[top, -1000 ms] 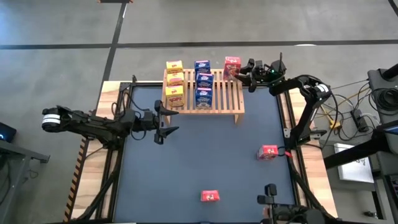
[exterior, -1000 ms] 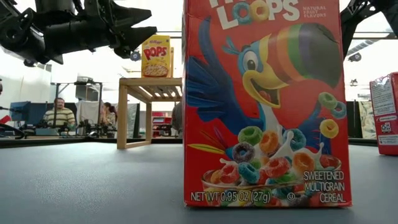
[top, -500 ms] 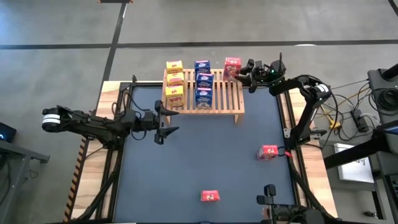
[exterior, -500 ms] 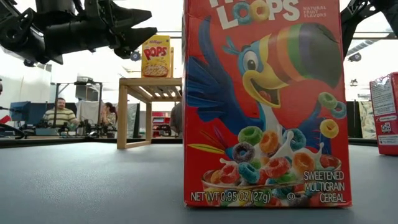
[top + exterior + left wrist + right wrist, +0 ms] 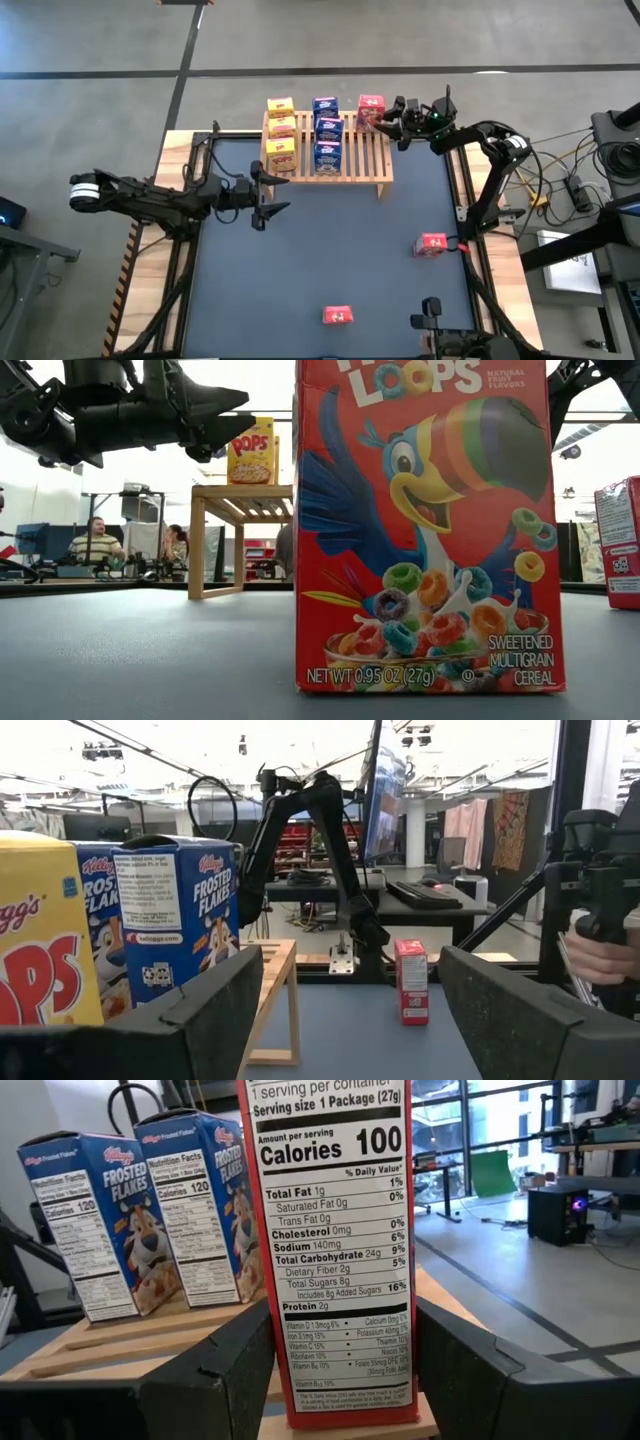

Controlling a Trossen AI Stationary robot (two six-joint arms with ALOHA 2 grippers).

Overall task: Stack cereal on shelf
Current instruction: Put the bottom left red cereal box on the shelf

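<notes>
The wooden shelf [image 5: 330, 160] stands at the table's far edge. Three yellow boxes [image 5: 281, 128] and three blue boxes [image 5: 328, 130] stand in rows on its slats. My right gripper [image 5: 388, 116] is around a red cereal box [image 5: 371, 108] at the shelf's far right corner. Two more red boxes stand on the table, one near the right edge [image 5: 432, 244] and one near the near edge [image 5: 338, 316]. My left gripper [image 5: 268, 196] is open and hovers off the shelf's left near corner, touching nothing. My right gripper has the red box between its two fingers [image 5: 235, 1365], one on each face beside the nutrition-label panel [image 5: 330, 1330], at the box's lower half. The fingers come level from the table's right side. The box is upright, its bottom edge [image 5: 350, 1420] at the shelf's slats.
The near red box [image 5: 430, 525] fills the low view's foreground. The other red box [image 5: 411, 980] shows past my open left fingers [image 5: 215, 1010]. Bare dark tabletop [image 5: 320, 250] lies between shelf and loose boxes. People sit in the room beyond; a hand [image 5: 600, 955] shows at the right.
My right gripper has moved a little toward the table's left, carrying the upright red box farther over the shelf's far right corner. It has opened slightly, its fingers still beside the box.
</notes>
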